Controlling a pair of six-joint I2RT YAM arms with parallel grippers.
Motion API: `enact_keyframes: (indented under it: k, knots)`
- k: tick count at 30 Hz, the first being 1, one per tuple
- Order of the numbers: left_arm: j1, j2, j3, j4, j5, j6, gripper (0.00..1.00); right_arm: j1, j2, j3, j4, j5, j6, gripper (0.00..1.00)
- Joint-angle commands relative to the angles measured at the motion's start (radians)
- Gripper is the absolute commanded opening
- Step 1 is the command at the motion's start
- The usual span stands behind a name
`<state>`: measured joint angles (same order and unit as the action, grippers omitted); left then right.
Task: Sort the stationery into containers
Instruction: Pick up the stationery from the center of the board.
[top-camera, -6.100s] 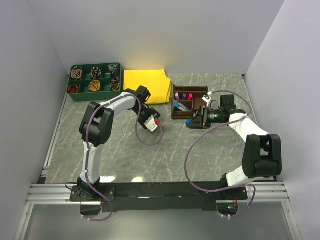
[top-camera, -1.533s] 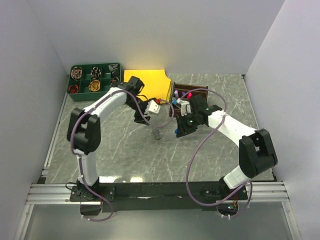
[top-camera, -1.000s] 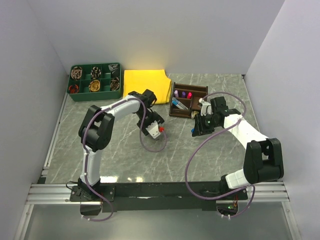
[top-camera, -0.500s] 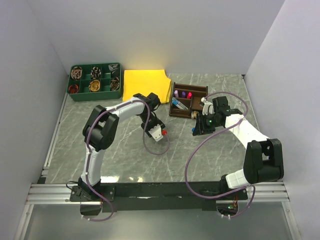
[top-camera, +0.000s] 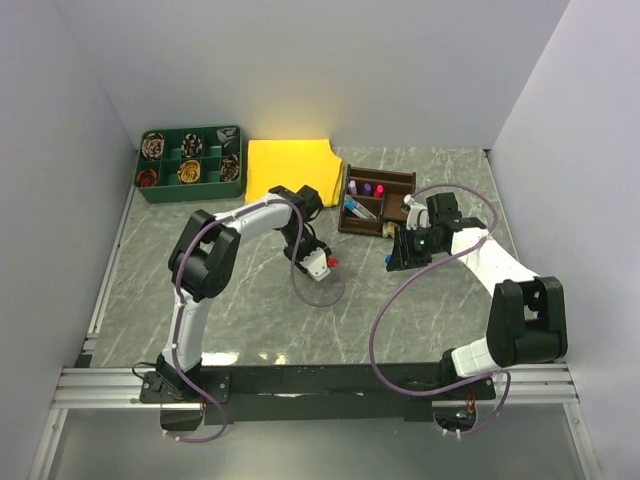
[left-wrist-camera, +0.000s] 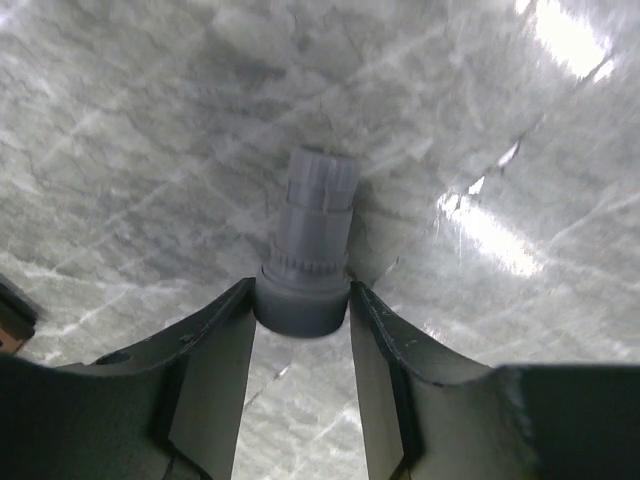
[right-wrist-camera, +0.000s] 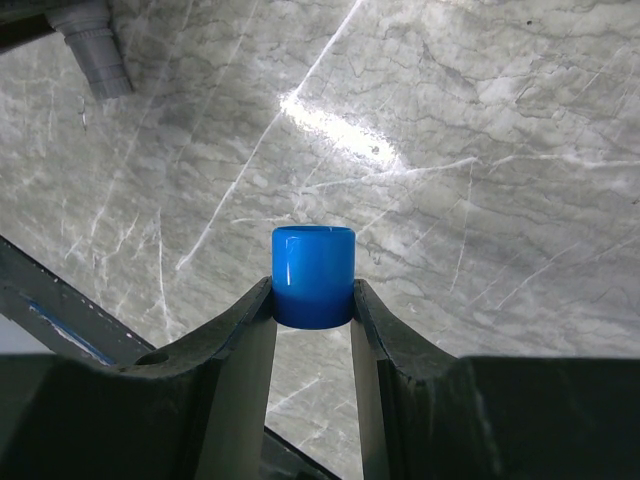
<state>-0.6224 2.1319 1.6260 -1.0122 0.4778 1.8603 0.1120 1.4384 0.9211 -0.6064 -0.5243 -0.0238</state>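
Observation:
My left gripper (top-camera: 320, 266) is shut on a grey marker pen (left-wrist-camera: 307, 258) and holds it just above the marble table, left of the dark brown wooden organiser (top-camera: 399, 181). The pen's ridged end points away from the jaws (left-wrist-camera: 300, 300). A small red spot shows beside this gripper in the top view. My right gripper (top-camera: 393, 262) is shut on a short blue cap (right-wrist-camera: 313, 275), just in front of the organiser's right end. Several capped marker pens (top-camera: 366, 189) stand or lie in the organiser's compartments. The grey pen also shows in the right wrist view (right-wrist-camera: 95, 50), at the top left.
A green divided tray (top-camera: 188, 132) with coiled round items stands at the back left. A flat yellow cloth (top-camera: 290, 168) lies between it and the organiser. White walls close in the table on three sides.
The two grippers were apart near the organiser 1.5 s ago, then came closer. Since half a second ago the left gripper has shifted slightly right; the right arm has barely moved.

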Motion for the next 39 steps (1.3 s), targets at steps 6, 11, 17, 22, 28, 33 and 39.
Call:
enact_keyframes:
  k: [6, 11, 17, 22, 28, 33, 39]
  knots:
    - [-0.030, 0.063, 0.050, -0.104, 0.096, -0.156, 0.23, -0.008, 0.013, 0.025, 0.007, -0.025, -0.027, 0.00]
    - [0.003, 0.066, 0.103, -0.176, 0.293, -0.379, 0.10, -0.006, 0.008, 0.028, -0.029, -0.161, -0.123, 0.00]
    - [0.043, 0.034, 0.120, -0.250, 0.484, -0.678, 0.01, 0.046, 0.042, 0.116, -0.177, -0.316, -0.404, 0.00]
    - [0.050, 0.020, 0.110, -0.325, 0.530, -0.777, 0.01, 0.218, 0.073, 0.208, -0.354, -0.252, -0.745, 0.00]
    - [0.062, 0.040, 0.103, -0.361, 0.550, -0.963, 0.01, 0.406, 0.068, 0.237, -0.349, -0.062, -0.890, 0.00]
    - [0.088, 0.036, 0.064, -0.365, 0.585, -1.033, 0.01, 0.535, -0.004, 0.165, -0.164, 0.210, -0.883, 0.00]
    - [0.138, 0.043, 0.049, -0.365, 0.686, -1.096, 0.01, 0.641, -0.137, 0.022, 0.040, 0.375, -0.938, 0.00]
